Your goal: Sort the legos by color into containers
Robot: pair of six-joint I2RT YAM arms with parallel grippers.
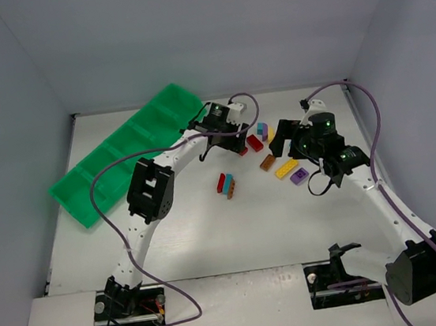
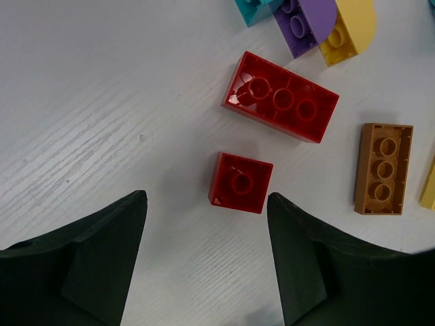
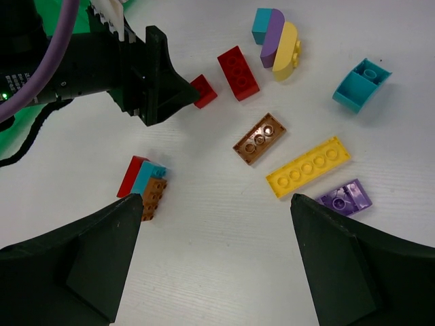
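The left gripper [image 2: 205,204] hangs low over the table [image 2: 102,102] with its jaws apart, just short of a small red square brick [image 2: 240,182]. Neither finger touches the brick. The aim looks deliberate: this brick lies alone, clear of the longer red brick [image 2: 280,96] beyond it, so it is probably the easiest piece to pinch.

The right gripper [image 3: 216,200] is also spread wide and holds nothing. It hovers higher above the scattered legos [image 1: 286,168], perhaps keeping back so the arms do not crowd each other. Below it lie:

- a brown brick [image 3: 259,138]
- a long yellow brick [image 3: 308,166]
- a purple piece [image 3: 345,197]
- a teal brick [image 3: 361,83]
- a teal-purple-yellow stack [image 3: 277,41]
- a red-teal-brown stack [image 3: 144,183]

Both stacks mix colors, so they would likely need pulling apart before sorting.

The green tray [image 1: 121,155] sits well apart at the far left. No brick is visible in its compartments, so the sorting seems barely begun.
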